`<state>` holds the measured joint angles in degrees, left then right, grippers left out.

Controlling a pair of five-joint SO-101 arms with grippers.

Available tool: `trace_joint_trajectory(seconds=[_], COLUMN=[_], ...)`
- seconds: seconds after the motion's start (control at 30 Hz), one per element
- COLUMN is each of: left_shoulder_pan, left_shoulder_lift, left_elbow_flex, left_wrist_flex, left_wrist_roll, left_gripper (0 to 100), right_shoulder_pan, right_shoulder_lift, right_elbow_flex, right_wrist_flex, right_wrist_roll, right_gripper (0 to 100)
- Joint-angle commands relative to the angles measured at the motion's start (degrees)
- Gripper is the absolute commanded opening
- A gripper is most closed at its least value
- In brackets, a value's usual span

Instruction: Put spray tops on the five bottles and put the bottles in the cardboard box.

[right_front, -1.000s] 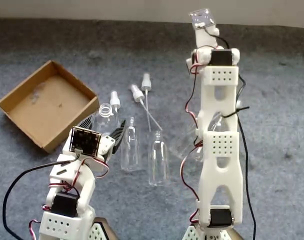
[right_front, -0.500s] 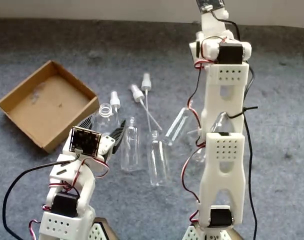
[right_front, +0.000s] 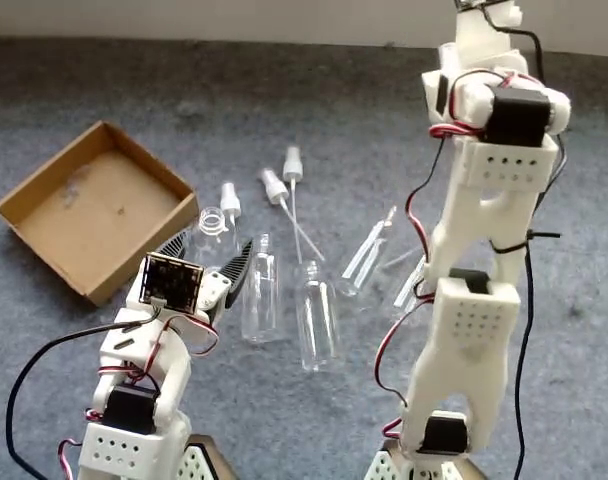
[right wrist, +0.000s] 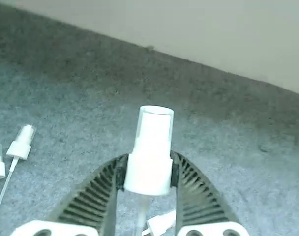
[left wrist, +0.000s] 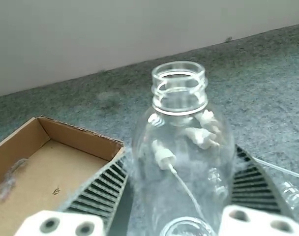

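Your right arm [right_front: 489, 200] is swinging rightward, uncovering a lying bottle [right_front: 364, 257]; your right claw [right wrist: 147, 167] is clamping a spray top [right wrist: 149, 152] upright. Your left claw [left wrist: 180, 155] is gripping an open bottle [left wrist: 181, 128] upright beside the cardboard box [right_front: 94, 210].

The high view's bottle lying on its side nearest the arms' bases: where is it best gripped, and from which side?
Take the bottle across its round body, about midway, coming straight down from above, jaws either side of its long axis. It lies flat on the carpet with bare carpet along both flanks, while a spray top's tube ends near its neck.
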<state>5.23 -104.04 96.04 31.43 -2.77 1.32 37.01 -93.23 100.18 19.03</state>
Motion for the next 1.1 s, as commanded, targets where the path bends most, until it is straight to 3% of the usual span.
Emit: trace_joint_trajectory(seconds=[0.0, 0.43, 0.67, 1.07], left_shoulder_pan=[0.7, 0.7, 0.7, 0.7], left_shoulder_lift=[-0.3, -0.3, -0.3, -0.3], left_elbow_flex=[1.1, 1.1, 1.1, 1.1], left_wrist_flex=[0.0, 0.0, -0.1, 0.0], left_wrist_roll=[0.4, 0.4, 0.4, 0.4], left_gripper=[20, 20, 20, 20], right_shoulder_pan=[4.0, 12.9, 13.8, 13.5], right_shoulder_lift=[-7.9, -19.2, -23.8, -47.3], right_elbow_flex=[-8.6, -8.4, -7.1, 29.9], right_wrist_flex=[1.2, 1.3, 1.3, 1.1], right_wrist_roll=[-0.1, 0.0, 0.0, -5.7], right_gripper=[4.1, 4.1, 4.1, 4.1])
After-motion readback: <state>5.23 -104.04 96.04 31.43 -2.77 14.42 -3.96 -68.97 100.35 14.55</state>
